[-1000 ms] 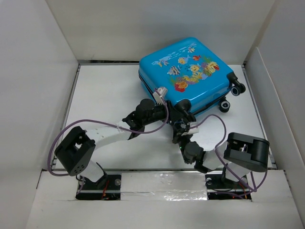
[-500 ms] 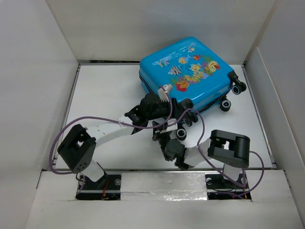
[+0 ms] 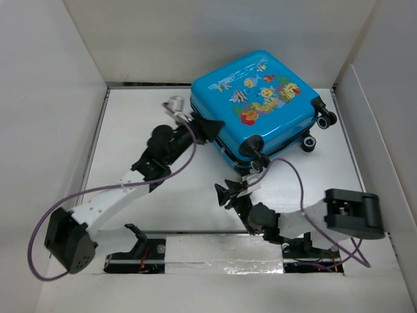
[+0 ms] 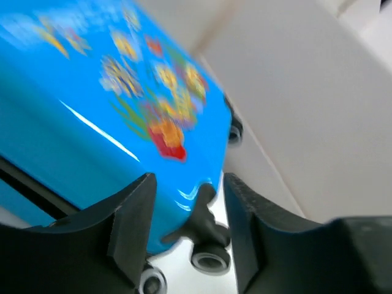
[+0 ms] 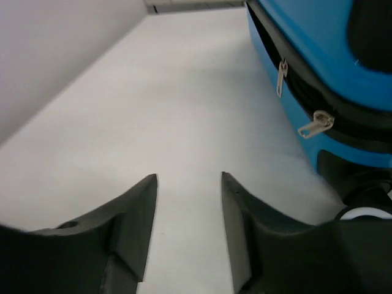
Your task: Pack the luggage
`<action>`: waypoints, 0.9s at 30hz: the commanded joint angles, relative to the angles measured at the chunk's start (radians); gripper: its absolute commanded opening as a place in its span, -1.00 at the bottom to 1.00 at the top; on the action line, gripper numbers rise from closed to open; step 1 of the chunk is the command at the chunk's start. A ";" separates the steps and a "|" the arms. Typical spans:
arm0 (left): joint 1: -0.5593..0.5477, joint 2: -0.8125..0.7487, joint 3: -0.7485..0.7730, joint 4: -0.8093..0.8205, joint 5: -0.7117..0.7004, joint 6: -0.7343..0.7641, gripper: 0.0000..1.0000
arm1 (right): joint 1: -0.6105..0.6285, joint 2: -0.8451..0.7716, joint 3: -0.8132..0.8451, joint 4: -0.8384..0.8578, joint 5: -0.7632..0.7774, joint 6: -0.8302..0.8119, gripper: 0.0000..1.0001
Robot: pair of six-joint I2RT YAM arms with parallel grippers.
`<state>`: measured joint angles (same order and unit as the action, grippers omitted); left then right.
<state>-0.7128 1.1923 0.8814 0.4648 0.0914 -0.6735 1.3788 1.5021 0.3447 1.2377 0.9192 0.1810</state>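
Blue fish-print suitcase (image 3: 260, 104) lid down | I judge only zip (image 5: 315, 122) check remains | left gripper (image 3: 207, 125) spread, empty | right gripper (image 3: 228, 194) spread, empty

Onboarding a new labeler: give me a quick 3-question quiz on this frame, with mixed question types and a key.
1. True or false: the luggage lies open with its lining showing.
2. Which gripper is right at the luggage's corner in the top view? A) left gripper B) right gripper
3. How many zipper pulls show on the luggage in the right wrist view?

Key: 1 false, it lies shut, print side up; 2 A; 3 two.
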 commanded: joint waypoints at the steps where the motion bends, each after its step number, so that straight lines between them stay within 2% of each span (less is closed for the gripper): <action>1: 0.056 -0.089 -0.106 0.101 -0.144 0.023 -0.13 | 0.022 -0.214 -0.009 -0.207 0.053 0.155 -0.10; 2: 0.056 -0.092 -0.134 0.107 -0.144 0.031 -0.26 | 0.022 -0.343 -0.009 -0.377 0.044 0.191 -0.33; 3: 0.056 -0.085 -0.181 0.115 -0.145 0.037 -0.54 | 0.022 -0.406 0.002 -0.459 0.050 0.199 -0.63; 4: 0.056 -0.074 -0.203 0.127 -0.124 0.038 -0.66 | 0.022 -0.471 0.014 -0.533 0.056 0.204 -1.00; 5: 0.056 -0.060 -0.223 0.141 -0.107 0.049 -0.75 | 0.006 -0.584 0.031 -0.685 0.056 0.198 -1.00; 6: 0.047 -0.031 -0.260 0.161 -0.098 0.054 -0.87 | -0.004 -0.633 0.084 -0.760 0.050 0.187 -1.00; 8: 0.006 0.002 -0.283 0.208 -0.097 0.074 -0.91 | -0.026 -0.710 0.146 -0.959 0.049 0.160 -1.00; 9: -0.005 0.038 -0.289 0.221 -0.096 0.101 -0.87 | -0.065 -0.759 0.175 -1.015 0.041 0.147 -1.00; 11: -0.014 0.073 -0.288 0.261 -0.041 0.106 -0.74 | -0.113 -0.790 0.267 -1.174 0.024 0.135 -0.58; 12: -0.014 0.110 -0.280 0.285 -0.016 0.107 -0.57 | -0.174 -0.796 0.292 -1.217 -0.006 0.126 -0.32; 13: -0.014 0.125 -0.272 0.308 0.025 0.117 -0.50 | -0.204 -0.795 0.348 -1.277 -0.028 0.127 0.03; 16: -0.037 0.181 -0.242 0.302 0.028 0.126 -0.35 | -0.327 -0.755 0.413 -1.418 -0.135 0.121 0.42; 19: -0.089 0.223 -0.231 0.301 -0.010 0.134 -0.21 | -0.408 -0.705 0.468 -1.512 -0.268 0.123 0.56; 24: -0.142 0.295 -0.197 0.310 -0.054 0.144 -0.02 | -0.556 -0.649 0.479 -1.521 -0.480 0.066 0.65; 27: -0.152 0.329 -0.173 0.307 -0.070 0.153 0.02 | -0.625 -0.611 0.493 -1.509 -0.606 0.020 0.67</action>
<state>-0.8532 1.5066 0.6540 0.7151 0.0505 -0.5480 0.8066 0.8787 0.7876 -0.2470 0.5072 0.2646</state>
